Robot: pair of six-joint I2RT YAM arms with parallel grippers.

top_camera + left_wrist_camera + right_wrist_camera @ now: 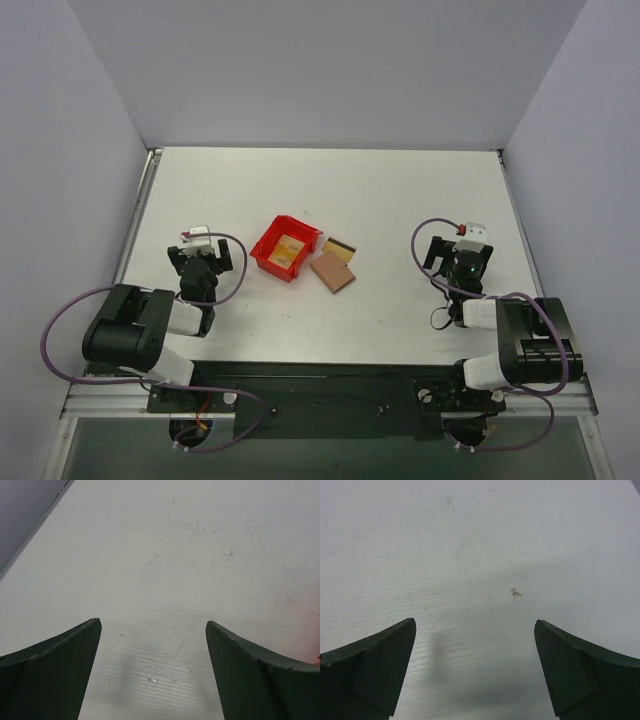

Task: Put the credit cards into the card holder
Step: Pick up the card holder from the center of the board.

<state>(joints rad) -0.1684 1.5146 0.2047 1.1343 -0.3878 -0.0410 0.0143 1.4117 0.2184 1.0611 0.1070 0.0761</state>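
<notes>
Card holder (333,271) sits mid-table and looks folded. Striped credit card (342,247) lies at its far edge, long axis crosswise. Second credit card (288,248) is in the red bin (268,256), just left of the holder. Left gripper (152,622) and right gripper (475,622) are both spread and empty, flanking the holder about equally far off. Wrist views show mostly bare table (400,200). Card count unclear.

On the white table (400,190) sits a red bin (264,243) with a gold card (288,248) inside. Just right of it lies the flat brown card holder (333,271), with a striped gold card (342,247) at its far edge. The left gripper (198,240) and right gripper (470,237) sit out to either side, well apart.
</notes>
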